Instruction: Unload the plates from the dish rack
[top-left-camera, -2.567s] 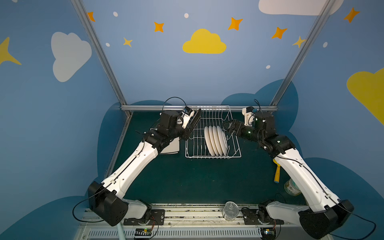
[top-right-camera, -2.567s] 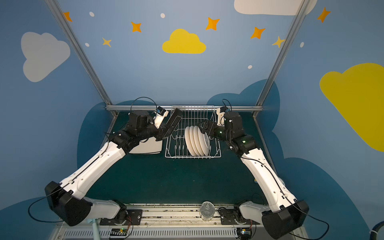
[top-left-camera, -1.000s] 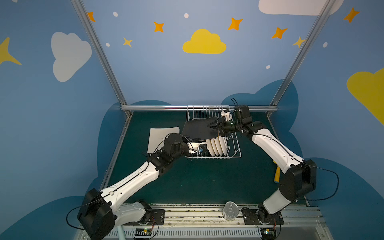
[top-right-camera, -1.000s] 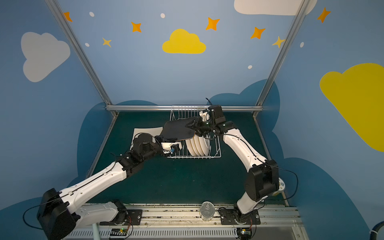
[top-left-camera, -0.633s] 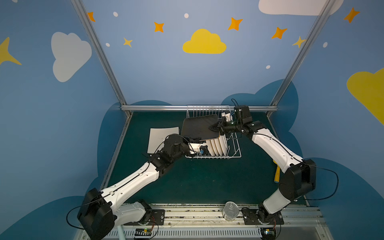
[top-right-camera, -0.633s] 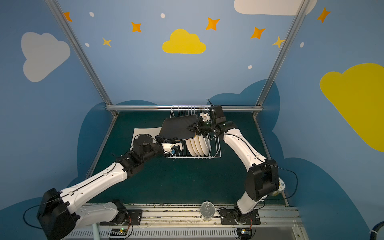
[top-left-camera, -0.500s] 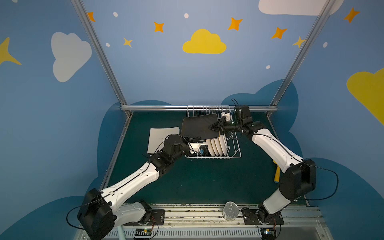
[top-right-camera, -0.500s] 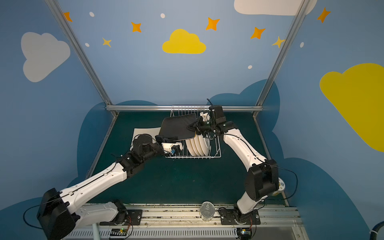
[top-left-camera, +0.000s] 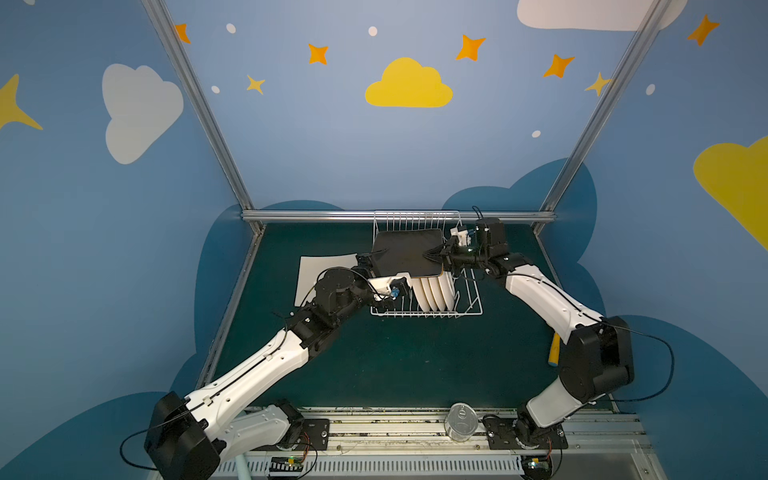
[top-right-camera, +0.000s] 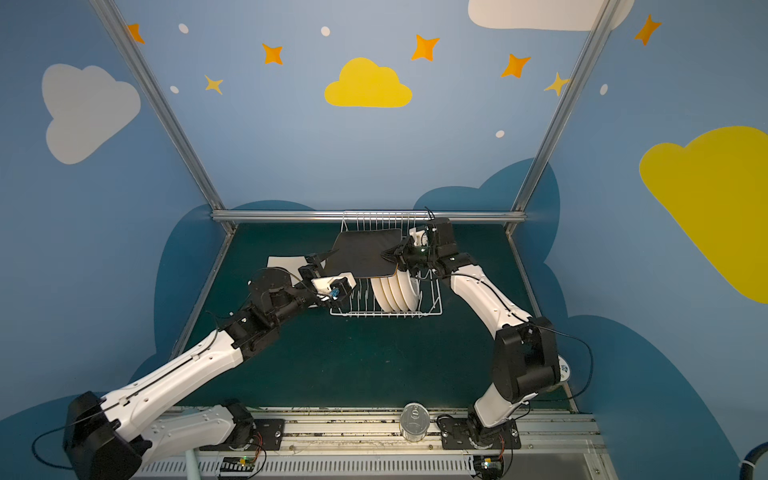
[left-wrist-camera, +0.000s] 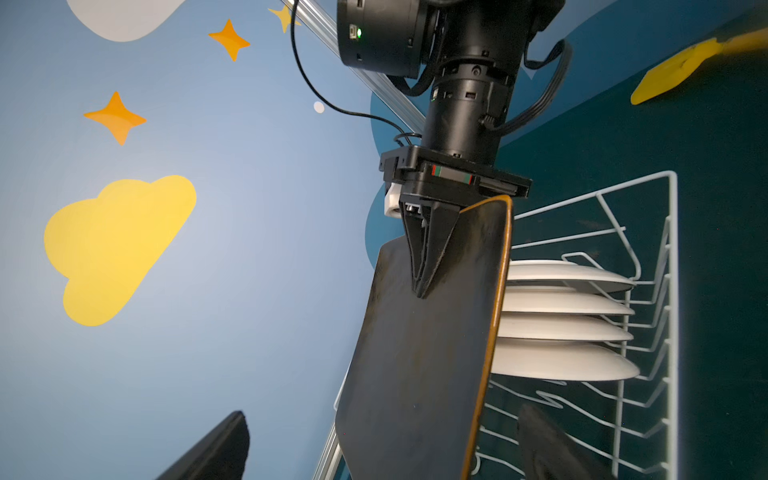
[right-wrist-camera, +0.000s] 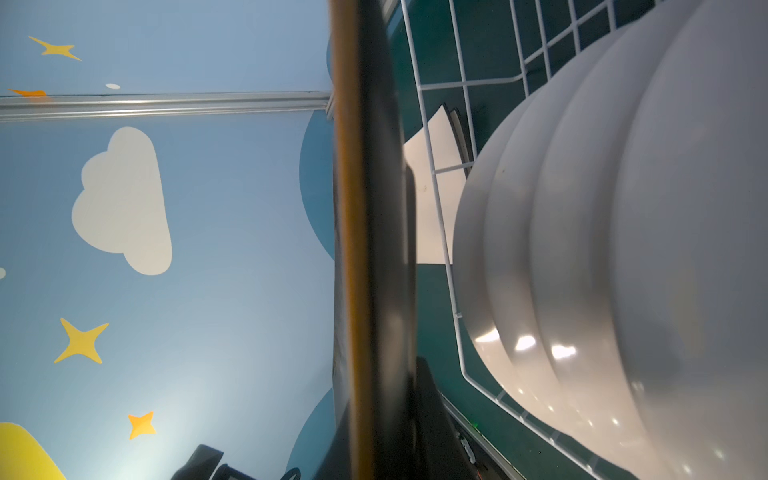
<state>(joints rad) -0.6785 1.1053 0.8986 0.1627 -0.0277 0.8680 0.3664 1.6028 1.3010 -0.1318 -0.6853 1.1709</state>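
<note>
Over the rack (top-left-camera: 468, 308), left jaws released the black plate (top-left-camera: 409, 253).

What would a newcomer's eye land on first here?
The black square plate hangs roughly level above the dish rack, pinched at its edge by the right tool. The open left tool straddles its opposite edge, and four white round plates stand upright in the rack below.

Left gripper (top-right-camera: 327, 259) sprung open (letting go), black plate (top-left-camera: 403, 249) passed to right gripper (top-left-camera: 430, 255), now clamped
</note>
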